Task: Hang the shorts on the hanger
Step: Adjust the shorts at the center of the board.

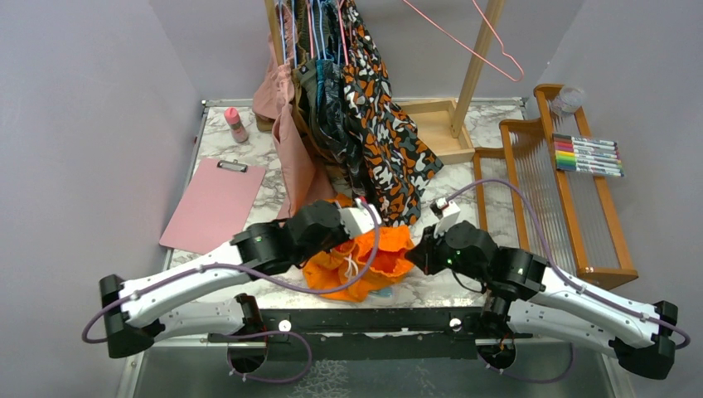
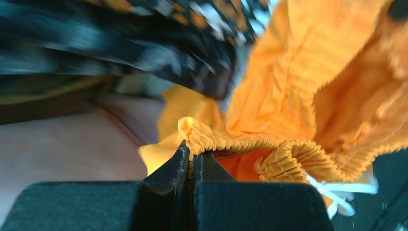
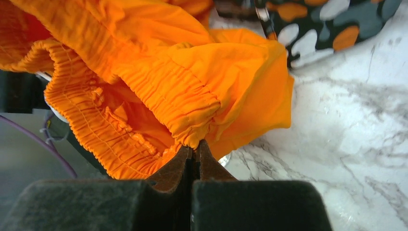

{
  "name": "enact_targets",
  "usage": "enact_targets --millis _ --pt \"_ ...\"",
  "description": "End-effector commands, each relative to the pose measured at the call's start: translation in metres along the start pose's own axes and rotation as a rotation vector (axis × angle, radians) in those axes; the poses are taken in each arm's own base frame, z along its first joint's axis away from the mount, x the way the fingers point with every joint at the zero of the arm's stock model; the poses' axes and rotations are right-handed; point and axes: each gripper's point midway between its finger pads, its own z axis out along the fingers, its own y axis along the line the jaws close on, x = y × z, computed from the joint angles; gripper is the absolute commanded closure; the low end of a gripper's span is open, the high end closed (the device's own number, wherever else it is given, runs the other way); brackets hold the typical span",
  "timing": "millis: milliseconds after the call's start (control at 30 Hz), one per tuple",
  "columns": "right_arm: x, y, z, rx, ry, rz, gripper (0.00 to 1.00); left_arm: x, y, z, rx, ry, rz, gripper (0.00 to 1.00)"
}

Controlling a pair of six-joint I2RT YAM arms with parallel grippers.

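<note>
Bright, even light; left wrist view smeared around the shorts [image 2: 288, 72].

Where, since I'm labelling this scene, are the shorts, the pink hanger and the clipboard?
shorts [image 1: 388, 251], top view, right part of the orange fabric.
hanger [image 1: 454, 31], top view, its long pink wire.
clipboard [image 1: 214, 206], top view, middle of the board.

You had your left arm [image 1: 182, 290] stretched low toward the left side of the shorts [image 1: 390, 253], the left gripper [image 2: 192, 153] pinched tight on their waistband [image 2: 250, 144]. Your right arm [image 1: 572, 303] stretched toward the shorts' right side, the right gripper [image 3: 193, 148] likewise clamped on the waistband.
</note>
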Motion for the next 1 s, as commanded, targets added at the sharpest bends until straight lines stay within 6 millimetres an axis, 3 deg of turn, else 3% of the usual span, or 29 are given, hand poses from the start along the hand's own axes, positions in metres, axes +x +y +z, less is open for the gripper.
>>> enact_targets --millis 0,133,267,333,400,467,533,700,833,967 --pt "-0.063 0.025 -0.016 -0.033 -0.143 -0.08 0.99 -0.085 0.083 -0.08 -0.281 -0.384 -0.173 1.0" --pt "-0.116 0.044 -0.03 -0.025 -0.246 -0.161 0.99 -0.127 0.128 -0.144 -0.402 -0.579 -0.294 1.0" --pt "-0.196 0.082 -0.066 -0.066 -0.421 -0.218 0.99 -0.162 0.175 -0.213 -0.539 -0.795 -0.481 1.0" --pt "-0.229 0.097 -0.083 -0.078 -0.489 -0.206 0.99 -0.165 0.192 -0.234 -0.602 -0.858 -0.59 1.0" --pt "-0.243 0.102 -0.088 -0.075 -0.52 -0.165 0.99 -0.158 0.207 -0.253 -0.663 -0.897 -0.716 1.0" --pt "-0.234 0.095 -0.074 -0.045 -0.499 -0.112 0.99 -0.138 0.207 -0.247 -0.709 -0.884 -0.81 1.0" --pt "-0.212 0.083 -0.052 -0.002 -0.443 -0.059 0.99 -0.111 0.203 -0.238 -0.747 -0.855 -0.893 1.0" --pt "-0.157 0.06 -0.017 0.034 -0.331 0.045 0.99 -0.058 0.171 -0.199 -0.692 -0.79 -1.009 1.0" --pt "-0.14 0.053 -0.009 0.04 -0.302 0.056 0.99 -0.029 0.142 -0.161 -0.621 -0.695 -1.064 1.0" --pt "-0.138 0.05 0.0 0.067 -0.282 0.001 0.99 -0.005 0.115 -0.125 -0.562 -0.625 -1.133 1.0"
